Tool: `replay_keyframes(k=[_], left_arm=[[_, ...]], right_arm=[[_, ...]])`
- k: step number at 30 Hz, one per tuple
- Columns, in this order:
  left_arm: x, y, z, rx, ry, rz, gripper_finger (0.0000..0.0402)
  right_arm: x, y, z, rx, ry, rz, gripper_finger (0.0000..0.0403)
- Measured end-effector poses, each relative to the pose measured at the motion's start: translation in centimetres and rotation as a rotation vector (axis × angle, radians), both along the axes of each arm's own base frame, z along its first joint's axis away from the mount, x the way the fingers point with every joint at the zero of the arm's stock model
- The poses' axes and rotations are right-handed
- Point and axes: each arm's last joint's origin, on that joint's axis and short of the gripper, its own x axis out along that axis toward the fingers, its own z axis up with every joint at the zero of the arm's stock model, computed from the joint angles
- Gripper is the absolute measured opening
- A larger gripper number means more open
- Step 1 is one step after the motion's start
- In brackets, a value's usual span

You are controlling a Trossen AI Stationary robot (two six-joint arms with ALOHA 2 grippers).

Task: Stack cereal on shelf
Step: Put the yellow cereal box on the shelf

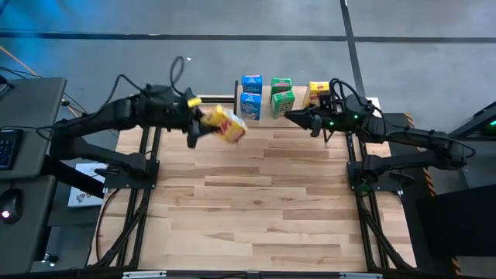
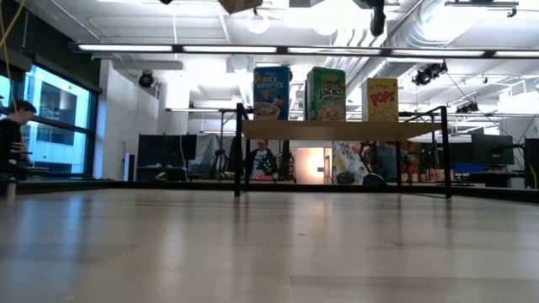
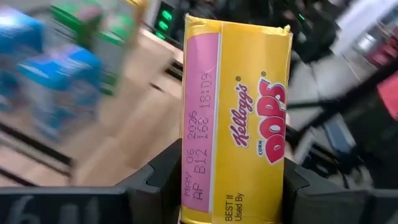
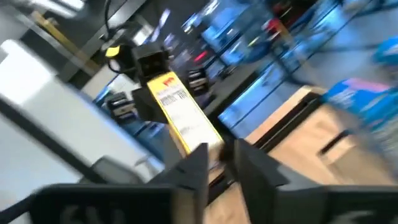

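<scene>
My left gripper (image 1: 211,119) is shut on a yellow Corn Pops cereal box (image 1: 227,125), high above the table's far left part, short of the shelf. The box fills the middle of the left wrist view (image 3: 239,124). The shelf (image 2: 337,130), a light-wood board on black legs, stands at the table's far edge. Two blue boxes (image 2: 271,93), two green boxes (image 2: 326,94) and a yellow box (image 2: 381,99) stand upright on it. My right gripper (image 1: 293,117) is shut and empty, in front of the green boxes (image 1: 283,103), pointing toward the table's left. My left gripper pinches the yellow box between its two fingers (image 3: 158,180) at one end (image 3: 205,193). The fingers come level from the table's left. The box sticks out past the fingertips toward the right, tilted and lifted clear of the table.
The wood-plank tabletop (image 1: 256,201) spreads wide in front of the shelf. In the high view the blue (image 1: 250,105), green and yellow (image 1: 316,93) boxes line the far edge. People and furniture show in the room beyond the shelf.
</scene>
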Motion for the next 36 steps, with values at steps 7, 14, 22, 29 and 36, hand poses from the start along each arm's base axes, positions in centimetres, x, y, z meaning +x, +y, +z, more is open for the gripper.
replay_keyframes(k=[7, 14, 22, 29, 36], left_arm=[[4.2, -2.9, -2.2, -0.053, 0.079, -0.128, 0.0142], [8.7, -4.3, -4.6, -0.035, 0.084, -0.179, 0.0142], [10.7, -4.7, -6.4, -0.007, 0.132, -0.208, 0.0142], [11.2, -4.7, -6.4, 0.026, 0.103, -0.188, 0.0142], [11.3, -4.8, -6.0, 0.068, 0.064, -0.208, 0.0142]], right_arm=[[3.0, 1.3, 0.9, -0.061, 0.026, 0.229, 0.0215], [6.1, 2.4, 0.3, -0.179, 0.262, 0.386, 0.0305], [7.7, 3.8, -1.1, -0.179, 0.377, 0.544, 0.0314], [7.9, 4.3, -1.5, -0.222, 0.421, 0.492, 0.0314], [7.9, 4.4, -1.8, -0.249, 0.452, 0.467, 0.0314]])
